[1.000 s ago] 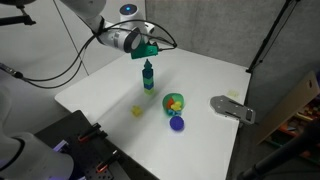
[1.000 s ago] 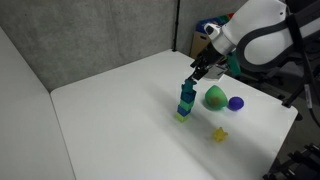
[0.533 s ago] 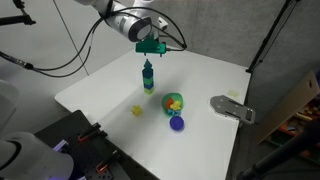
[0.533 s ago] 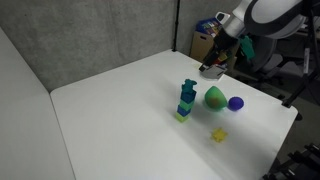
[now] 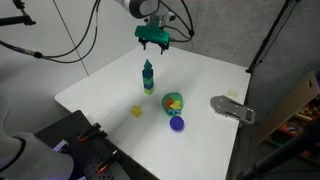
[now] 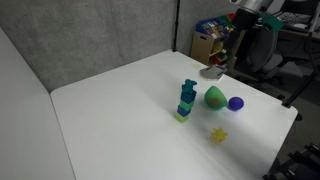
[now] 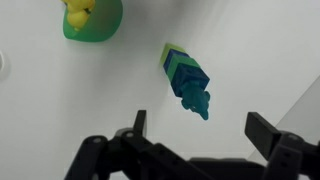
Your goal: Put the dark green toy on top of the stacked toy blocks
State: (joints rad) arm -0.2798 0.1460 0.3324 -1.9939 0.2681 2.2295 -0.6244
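Note:
The stacked toy blocks [image 5: 148, 82] stand upright on the white table, blue over light green. The dark green toy [image 5: 148, 66] sits on top of them, apart from the gripper. The tower also shows in an exterior view [image 6: 185, 104] with the dark green toy [image 6: 189, 87] at its top. My gripper [image 5: 152, 40] hangs open and empty well above the tower. In the wrist view the tower [image 7: 183, 68] and the dark green toy [image 7: 196, 101] lie beyond my open gripper [image 7: 200, 135], whose fingers stand wide apart with nothing between them.
A light green bowl [image 5: 174, 102] holding small toys, a purple ball [image 5: 177, 124] and a small yellow toy [image 5: 138, 110] lie near the tower. A grey metal piece [image 5: 232, 108] lies toward the table's edge. The bowl also shows in the wrist view [image 7: 92, 20].
My gripper has let go of the dark green toy on top of the tower and risen clear above it. The tower has stayed upright.

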